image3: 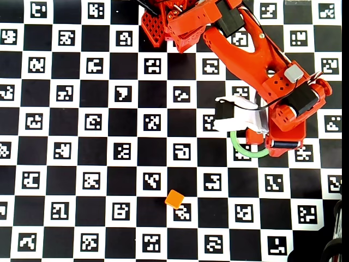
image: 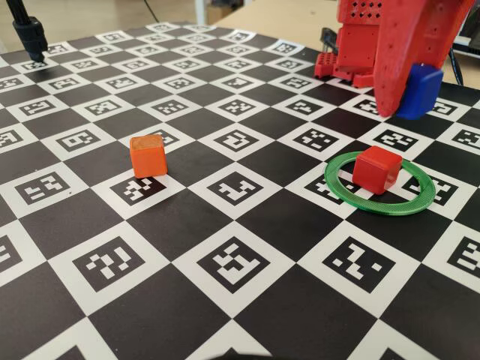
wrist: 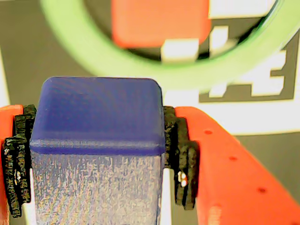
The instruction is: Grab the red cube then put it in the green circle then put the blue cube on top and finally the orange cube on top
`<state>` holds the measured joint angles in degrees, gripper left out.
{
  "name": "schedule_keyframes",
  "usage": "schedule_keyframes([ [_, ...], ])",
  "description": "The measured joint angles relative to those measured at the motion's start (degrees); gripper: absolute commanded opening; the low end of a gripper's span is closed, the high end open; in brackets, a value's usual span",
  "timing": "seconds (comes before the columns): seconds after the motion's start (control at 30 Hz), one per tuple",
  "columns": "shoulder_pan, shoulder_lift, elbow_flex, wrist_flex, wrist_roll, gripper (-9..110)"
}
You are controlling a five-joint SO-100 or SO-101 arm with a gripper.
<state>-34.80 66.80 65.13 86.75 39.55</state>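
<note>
Wrist view fills up with the blue cube [wrist: 96, 126], and I can see my gripper [wrist: 96, 159] pinching it from both sides. Black bumpy pads [wrist: 180, 159] press flat on its left and right faces. Behind the pads are the red fingers. Past the cube, higher in this picture, I see the green circle [wrist: 84, 54] as a blurry curve, with the red cube [wrist: 159, 21] sitting inside it.

From the fixed view, the blue cube [image: 418, 90] hangs in the air at the tip of the red arm [image: 390, 45]. It is up above the checkered board [image: 187, 217] and not touching it. The red cube [image: 376, 166] rests flat on the board inside the green circle [image: 352, 196], a bit toward the ring's back edge. The blue cube is higher than the red one and a little to its right in this view. The two are apart.

My orange cube [image: 148, 156] sits alone on the board, well off to the left, with its duller brownish face turned up. From the overhead view, the orange cube [image3: 174, 198] lies well away from the arm [image3: 256, 60]. The arm covers most of the green circle [image3: 240, 148], so I only see a piece of the ring there. I can see part of the red cube but not the blue cube from above.
</note>
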Motion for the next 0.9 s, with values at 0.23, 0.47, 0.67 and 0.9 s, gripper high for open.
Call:
schedule_keyframes([
  [0.23, 0.0, 3.6, 6.3, -3.2, 0.1, 4],
  [0.47, 0.4, 6.9, 6.6, -3.6, -1.1, 4],
  [0.67, 1.5, 10.2, 9.3, -3.5, -1.3, 4],
  [0.9, 1.7, 13.6, 14.9, -6.0, -1.2, 4],
])
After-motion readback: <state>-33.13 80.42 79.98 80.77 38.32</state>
